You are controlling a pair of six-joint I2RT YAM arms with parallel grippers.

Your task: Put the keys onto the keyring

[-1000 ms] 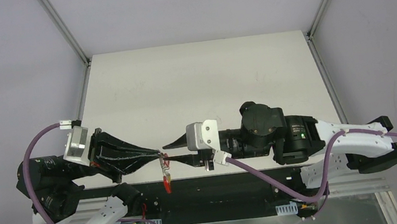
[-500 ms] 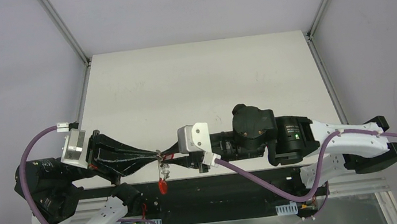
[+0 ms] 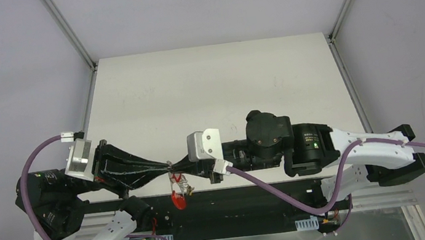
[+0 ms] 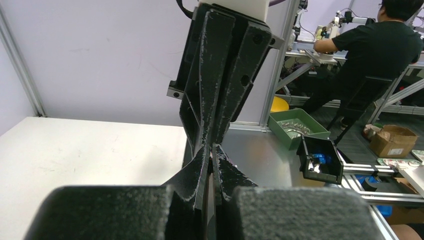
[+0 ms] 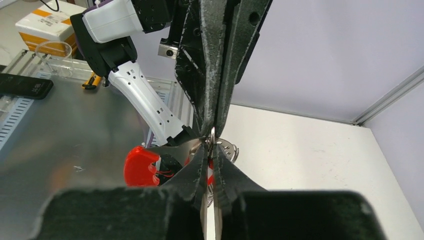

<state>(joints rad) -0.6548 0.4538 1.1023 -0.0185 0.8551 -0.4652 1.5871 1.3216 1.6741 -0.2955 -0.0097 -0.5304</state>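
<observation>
My left gripper (image 3: 166,164) and right gripper (image 3: 176,164) meet tip to tip above the table's near edge. Both are shut. In the right wrist view the right gripper (image 5: 212,145) pinches a thin silvery key blade seen edge-on. The thin keyring (image 5: 212,133) shows just above its tips, at the left gripper's fingers (image 5: 202,75). Another silvery key (image 5: 229,150) hangs beside it, also visible from above (image 3: 187,189). A thick red curved loop (image 5: 140,167) hangs below the bunch (image 3: 177,201). In the left wrist view the left gripper (image 4: 211,157) is shut on a thin metal edge.
The white table (image 3: 212,89) lies beyond the grippers. The bunch hangs over the dark front rail (image 3: 239,197). Off the table stand a green bin (image 4: 295,127), a black bin (image 4: 320,160) and a seated person (image 4: 380,45). A phone (image 5: 25,86) lies on the metal bench.
My right gripper was open around the bunch; it has moved left and shut on it. The hanging red loop and key have swung slightly. The left gripper shifted a little left.
</observation>
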